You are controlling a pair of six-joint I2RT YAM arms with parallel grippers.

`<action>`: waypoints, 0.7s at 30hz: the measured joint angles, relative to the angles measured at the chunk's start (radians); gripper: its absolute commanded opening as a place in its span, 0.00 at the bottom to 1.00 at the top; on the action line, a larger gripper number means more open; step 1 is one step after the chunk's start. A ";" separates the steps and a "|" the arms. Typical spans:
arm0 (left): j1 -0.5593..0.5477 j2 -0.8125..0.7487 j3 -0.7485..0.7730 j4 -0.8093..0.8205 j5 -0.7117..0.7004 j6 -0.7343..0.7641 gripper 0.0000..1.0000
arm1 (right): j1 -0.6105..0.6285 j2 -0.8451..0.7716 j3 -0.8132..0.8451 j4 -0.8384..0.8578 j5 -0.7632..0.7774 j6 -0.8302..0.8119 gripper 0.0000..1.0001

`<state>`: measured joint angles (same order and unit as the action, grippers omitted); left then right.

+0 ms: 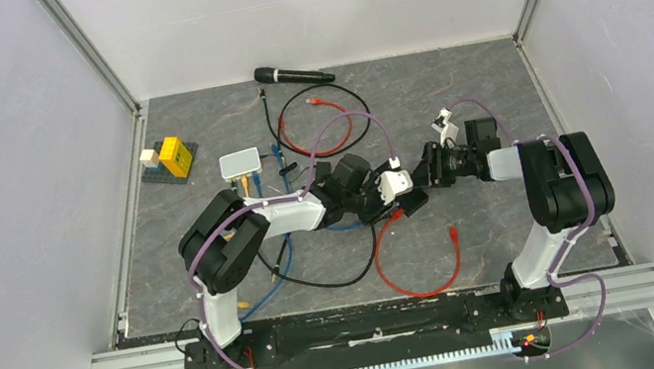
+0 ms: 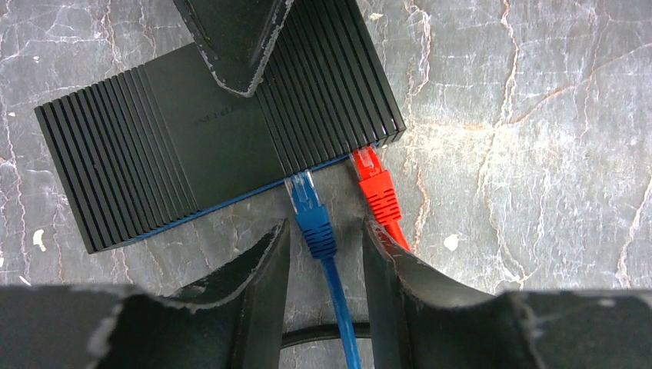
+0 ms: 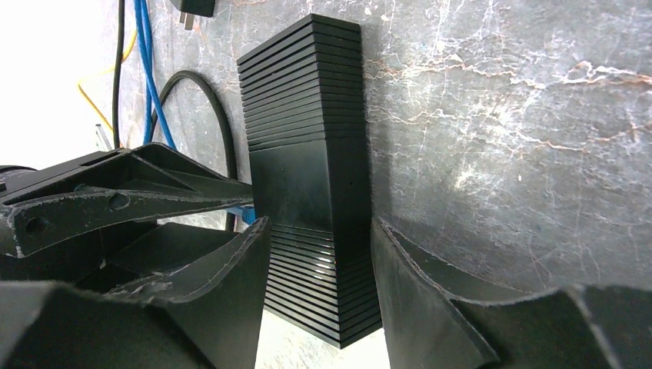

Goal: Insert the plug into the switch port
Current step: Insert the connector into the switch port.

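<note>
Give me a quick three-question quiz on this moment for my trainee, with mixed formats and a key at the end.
1. Which colour plug lies between the fingers of the left tool? A red, B blue, C yellow.
2. True or false: the red plug and the blue plug meet the same edge of the black box.
3. Fill in: the fingers of the right tool stand on either side of the ____.
Key: 1 B; 2 true; 3 black box.
</note>
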<state>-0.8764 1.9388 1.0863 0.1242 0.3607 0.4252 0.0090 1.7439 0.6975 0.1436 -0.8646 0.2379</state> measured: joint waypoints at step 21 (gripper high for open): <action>0.008 0.045 0.105 -0.137 0.002 -0.048 0.02 | -0.025 -0.011 -0.163 0.272 -0.048 0.044 0.42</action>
<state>-0.8680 1.9835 1.1912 -0.0128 0.3630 0.3771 -0.0162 1.7329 0.5346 0.4156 -0.9131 0.2821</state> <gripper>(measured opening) 0.055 0.438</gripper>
